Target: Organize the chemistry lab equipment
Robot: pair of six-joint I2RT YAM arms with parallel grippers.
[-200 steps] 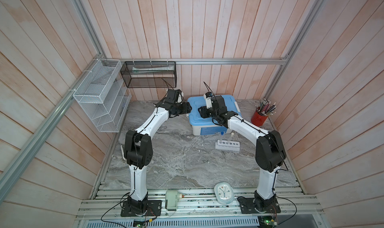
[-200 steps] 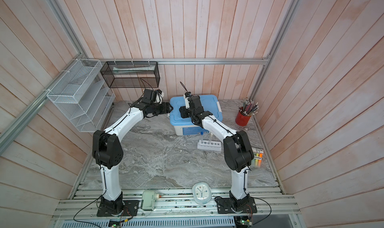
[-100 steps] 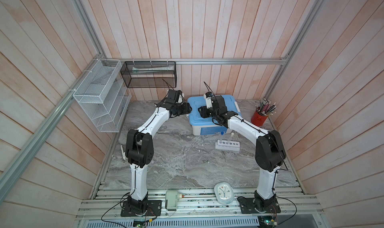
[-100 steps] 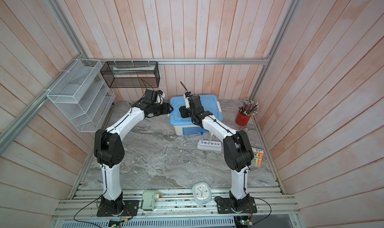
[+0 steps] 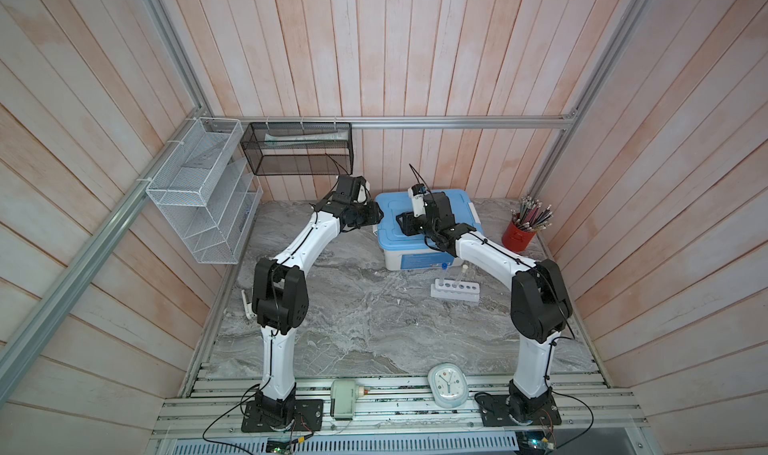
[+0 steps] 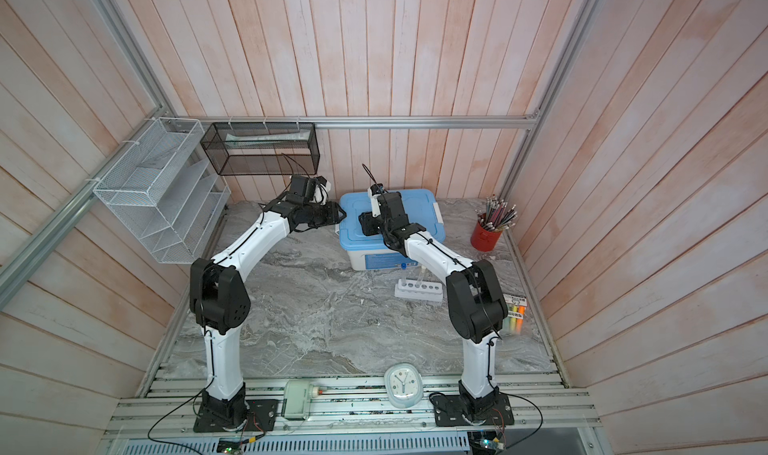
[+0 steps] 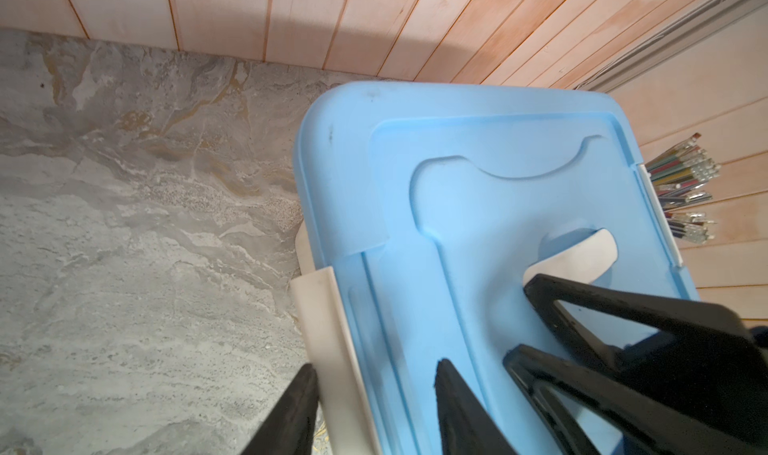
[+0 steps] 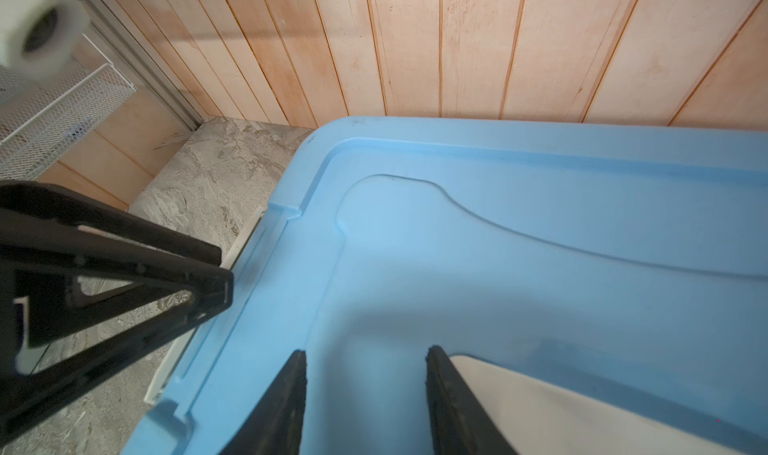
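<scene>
A white six-hole rack (image 5: 455, 291) stands in front of the box, holding a blue-capped test tube (image 5: 444, 268) and a white-capped one (image 5: 463, 269). At the back sits a white box with a shut blue lid (image 5: 457, 208). My left gripper (image 7: 374, 370) is at the lid's left edge, open. Its jaws straddle the white side latch (image 7: 324, 328), one finger against the latch and the other over the lid. My right gripper (image 8: 365, 353) hovers open over the lid's middle. The white handle (image 8: 582, 403) lies beside one finger, and only blue lid shows between the jaws.
A red cup of pencils (image 5: 517, 237) stands at the back right. A pale oval clock (image 5: 448, 384) and a small grey device (image 5: 345, 399) lie on the front rails. A white wire shelf (image 5: 199, 191) and a black mesh basket (image 5: 297, 147) hang on the walls. Highlighters (image 6: 515, 311) lie at the right edge.
My left gripper's jaws have narrowed around the lid's side latch, and the left arm has edged towards the box. The right arm has hardly moved.
</scene>
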